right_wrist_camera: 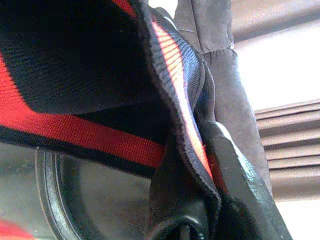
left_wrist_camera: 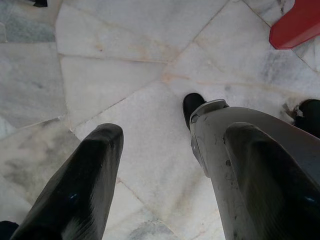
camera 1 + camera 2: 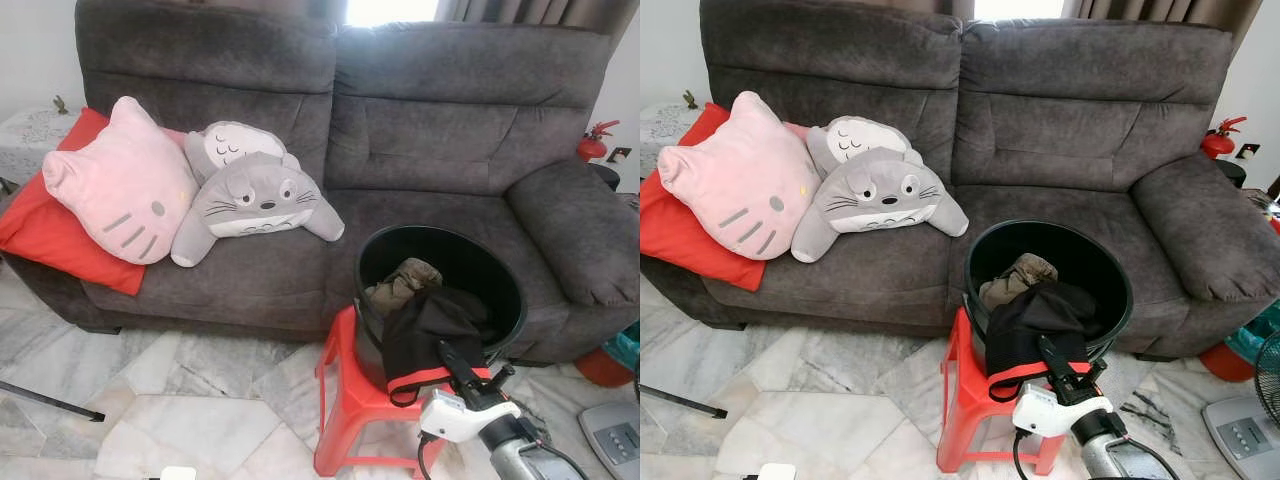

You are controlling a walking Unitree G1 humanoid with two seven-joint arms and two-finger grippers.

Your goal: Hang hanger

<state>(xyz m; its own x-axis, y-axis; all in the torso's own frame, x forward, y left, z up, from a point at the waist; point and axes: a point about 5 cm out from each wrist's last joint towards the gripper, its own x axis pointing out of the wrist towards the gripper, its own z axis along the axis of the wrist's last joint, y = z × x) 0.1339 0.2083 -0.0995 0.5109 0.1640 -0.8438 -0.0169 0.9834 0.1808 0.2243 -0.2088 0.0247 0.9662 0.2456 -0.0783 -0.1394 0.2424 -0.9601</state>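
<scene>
black bucket [image 3: 505,275] sitting on a red stool [image 3: 345,400] in front of the grey sofa [image 3: 420,150], olive cloth [image 3: 402,283] bundled inside, black garment with red stripe [image 3: 425,335] draped over the rim, right tool [image 1: 200,165] pinching its hem, left tool [image 2: 165,175] spread wide over the marble floor [image 2: 125,75], can't spot any hanger

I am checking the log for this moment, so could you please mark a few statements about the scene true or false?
1. The bucket stands on a red stool. True.
2. The right gripper is shut on the black garment. True.
3. The bucket sits on the sofa. False: it is on the stool, in front of the sofa.
4. The left gripper holds a hanger. False: it is open, over the floor.
5. The pink cushion lies in the bucket. False: it is on the sofa.
</scene>
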